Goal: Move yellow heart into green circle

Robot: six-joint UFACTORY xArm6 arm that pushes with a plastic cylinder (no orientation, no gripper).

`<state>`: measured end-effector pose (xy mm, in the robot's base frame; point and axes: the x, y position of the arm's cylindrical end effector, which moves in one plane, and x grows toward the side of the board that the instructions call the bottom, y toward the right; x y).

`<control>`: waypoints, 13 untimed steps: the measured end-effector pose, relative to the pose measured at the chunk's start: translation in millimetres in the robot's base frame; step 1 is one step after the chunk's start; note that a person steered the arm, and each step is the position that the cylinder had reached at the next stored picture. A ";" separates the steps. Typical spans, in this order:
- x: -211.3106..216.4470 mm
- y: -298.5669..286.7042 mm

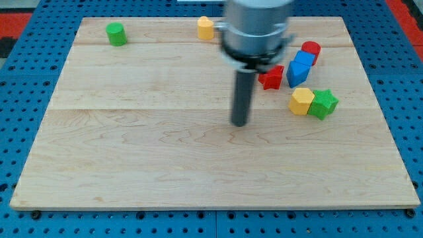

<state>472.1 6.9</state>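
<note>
The yellow heart [205,28] lies near the board's top edge, just left of the arm's body. The green circle [117,34] is a small cylinder at the top left, well to the heart's left. My tip [239,123] rests on the board near its middle, below and to the right of the heart and far from the green circle. It touches no block.
A cluster sits at the right: a red star-like block [271,77], two blue blocks [300,68], a red cylinder [310,50], a yellow hexagon-like block [302,101] and a green star [324,103]. The wooden board [132,152] lies on a blue pegboard.
</note>
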 end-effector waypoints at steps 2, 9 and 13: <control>-153.3 -17.3; -245.5 -82.7; -237.2 -186.7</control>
<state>234.9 -179.8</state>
